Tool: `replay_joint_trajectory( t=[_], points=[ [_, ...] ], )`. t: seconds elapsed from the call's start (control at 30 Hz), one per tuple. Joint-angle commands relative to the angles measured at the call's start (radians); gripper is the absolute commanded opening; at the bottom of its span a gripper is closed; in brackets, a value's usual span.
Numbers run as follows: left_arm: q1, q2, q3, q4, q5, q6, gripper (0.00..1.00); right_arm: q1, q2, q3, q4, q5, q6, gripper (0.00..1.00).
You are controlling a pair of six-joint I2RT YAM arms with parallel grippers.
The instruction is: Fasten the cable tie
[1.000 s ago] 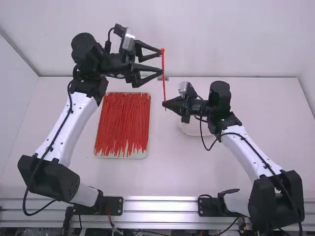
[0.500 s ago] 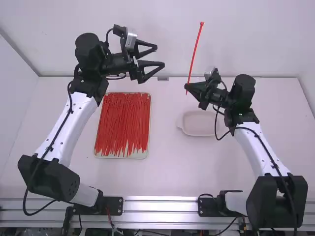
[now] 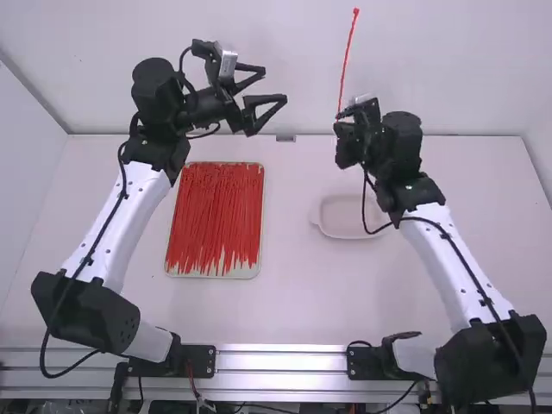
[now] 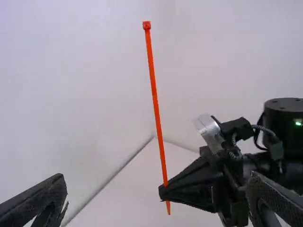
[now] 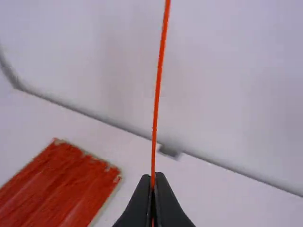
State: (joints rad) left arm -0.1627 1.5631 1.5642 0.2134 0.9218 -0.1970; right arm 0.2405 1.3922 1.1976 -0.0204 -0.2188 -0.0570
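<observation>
Right gripper pinches red cable tie near its lower end, upright above far edge of bench. Left gripper stands wide open, empty.

Your left arm is raised, its left gripper spread wide — facing the right arm. Your right gripper, also raised, pinches the cable tie.

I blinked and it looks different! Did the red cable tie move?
Yes. The cable tie went up and right, away from the tray of red ties, toward the far edge of the bench.
</observation>
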Motion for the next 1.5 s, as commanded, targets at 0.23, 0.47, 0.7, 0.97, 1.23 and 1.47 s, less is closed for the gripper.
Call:
replay_joint_trajectory(
  t=[0.23,0.47,0.7,0.97,1.23,1.47],
  points=[
    [0.006,-0.002,0.013,-0.008,-0.023,0.030,0.99,0.179,0.007,0.034,-0.104,0.659,-0.018,0.00],
    [0.006,-0.002,0.013,0.002,-0.025,-0.070,0.99,0.303,0.007,0.019,-0.134,1.011,0.063,0.00],
    [0.006,-0.002,0.013,0.005,-0.025,-0.168,0.99,0.404,0.007,0.002,-0.127,1.278,0.136,0.00],
    [-0.041,-0.002,0.013,0.094,-0.026,-0.260,0.99,0.521,0.009,-0.016,-0.122,1.417,0.173,0.00],
    [-0.058,-0.002,0.013,0.174,-0.023,-0.312,0.99,0.621,0.009,-0.016,-0.153,1.421,0.174,0.00],
    [-0.062,-0.002,0.013,0.220,-0.025,-0.348,0.91,0.676,0.009,-0.016,-0.180,1.421,0.185,0.00]
  ],
)
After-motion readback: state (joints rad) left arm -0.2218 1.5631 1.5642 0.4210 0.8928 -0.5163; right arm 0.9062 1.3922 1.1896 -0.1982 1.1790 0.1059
